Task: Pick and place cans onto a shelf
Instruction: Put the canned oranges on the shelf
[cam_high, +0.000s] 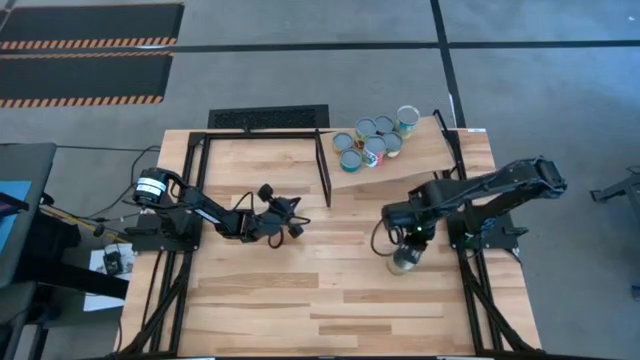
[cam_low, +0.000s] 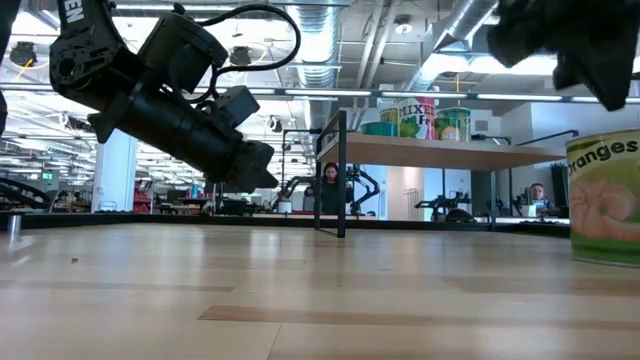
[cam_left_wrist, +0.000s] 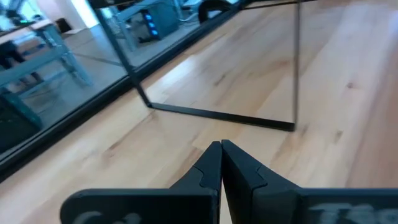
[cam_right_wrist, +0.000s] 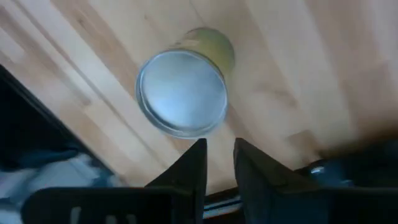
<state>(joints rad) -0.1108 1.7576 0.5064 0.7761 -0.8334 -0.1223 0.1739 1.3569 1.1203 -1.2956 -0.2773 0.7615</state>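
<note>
I see my right pincer (cam_high: 405, 247) hanging over one can (cam_high: 404, 260) that stands alone on the worktop (cam_high: 300, 310), near the right side. From the right wrist, the can (cam_right_wrist: 182, 92) shows its round silver top, and my two dark fingers (cam_right_wrist: 193, 163) sit just past its edge. The fingers have only a thin gap between them and they hold nothing. From low down, the same can (cam_low: 605, 200) stands upright on the wood, with a picture of orange pieces on its label.

My left pincer (cam_high: 290, 215) is out over the middle of the worktop, well apart from that can. Its fingers (cam_left_wrist: 211, 168) are pressed together with nothing between them.

The other cans (cam_high: 373, 140) stand in a tight bunch on the shelf (cam_high: 425, 155) at the far right part of the worktop. From low down, I can see a few of them (cam_low: 420, 118) up on the shelf board (cam_low: 450, 152), with its thin black frame (cam_low: 342, 175) at one end.

Far back in the room, a person (cam_low: 329, 187) sits at a desk.
</note>
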